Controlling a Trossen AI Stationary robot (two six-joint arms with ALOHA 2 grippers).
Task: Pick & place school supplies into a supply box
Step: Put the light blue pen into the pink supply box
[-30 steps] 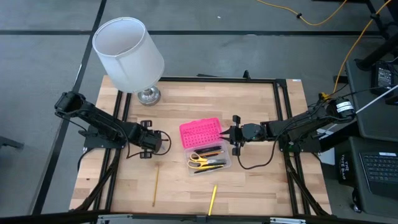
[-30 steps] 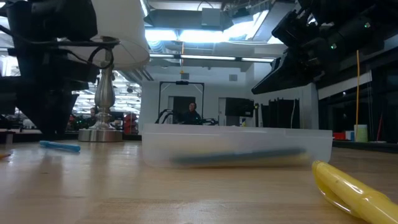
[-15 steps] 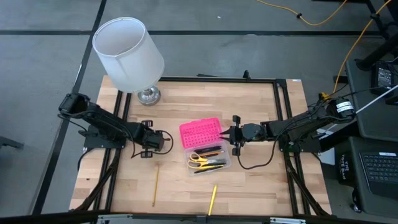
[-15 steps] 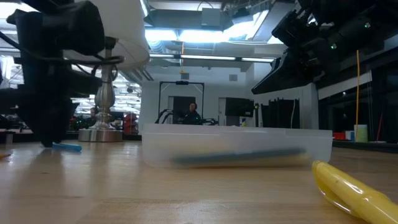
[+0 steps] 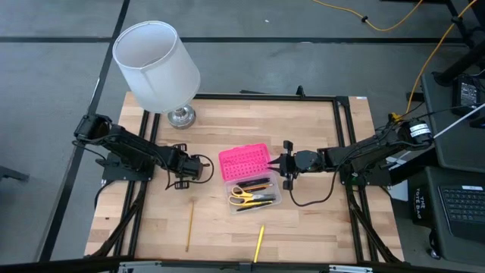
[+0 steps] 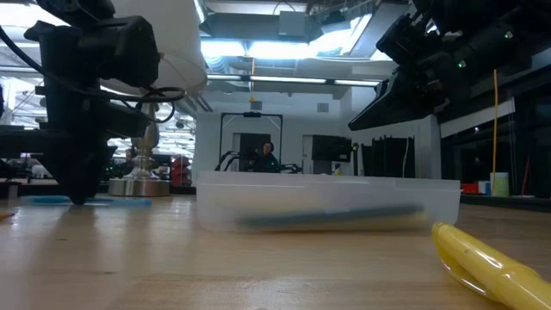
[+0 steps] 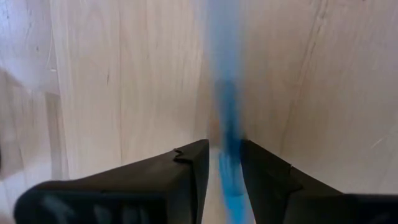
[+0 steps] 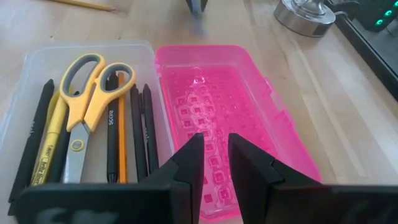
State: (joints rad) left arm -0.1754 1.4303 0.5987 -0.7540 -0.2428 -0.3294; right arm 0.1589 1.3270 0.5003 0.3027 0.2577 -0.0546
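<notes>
A blue pen (image 7: 225, 118) lies flat on the wooden table; in the low view the blue pen (image 6: 129, 203) shows on both sides of my left gripper (image 6: 77, 196). My left gripper (image 5: 194, 170) points down left of the supply box and is closing on the pen. The supply box lies open, its pink lid (image 5: 244, 161) beside its clear base (image 5: 258, 194). The base holds yellow-handled scissors (image 8: 81, 93) and several pens. My right gripper (image 5: 282, 164) waits at the box's right side, partly open and holding nothing. Two yellow pencils (image 5: 189, 225) (image 5: 259, 243) lie near the table's near edge. My left gripper has the blue pen's barrel (image 7: 227, 158) between its two fingers (image 7: 193, 163). It comes from above, pointing down, with the fingers across the pen. The pen lies level on the table (image 6: 34, 200).
A lamp with a white shade (image 5: 155, 64) and a metal foot (image 5: 180, 116) stands at the table's far left. A black frame (image 5: 345, 144) runs around the table top. A yellow marker (image 6: 491, 267) lies close to the low camera.
My left gripper has moved toward the table's right, closer to the supply box, and down onto the blue pen. The pen, which first lay clear of the gripper, now runs under it. My right gripper has kept still.
</notes>
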